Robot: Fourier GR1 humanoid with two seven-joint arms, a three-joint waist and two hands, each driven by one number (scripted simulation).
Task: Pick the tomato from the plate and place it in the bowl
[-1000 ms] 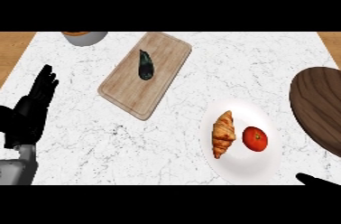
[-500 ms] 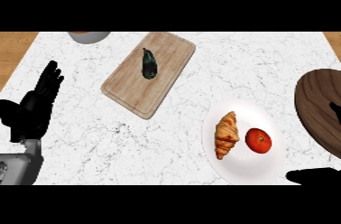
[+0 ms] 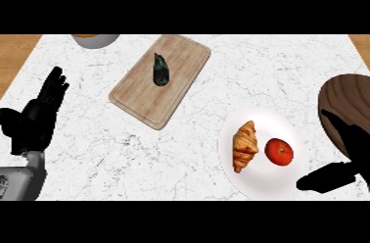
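Counter [image 3: 108, 158]: 1 tomato [image 3: 279, 152], 1 plate [image 3: 260, 181]

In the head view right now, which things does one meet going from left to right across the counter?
Left hand → grey bowl → dark eggplant on the wooden cutting board → croissant → tomato, both on the white plate → right hand.

The right hand [image 3: 345, 154] now reaches well into view at the near right, where a second ago only a fingertip showed at the bottom edge; its fingers stand open, one part lying over the near edge of the dark wooden bowl [image 3: 348, 97] and another pointing left just beside the rim of the white plate [image 3: 254, 183]. The whole counter scene sits slightly farther right and nearer than before.
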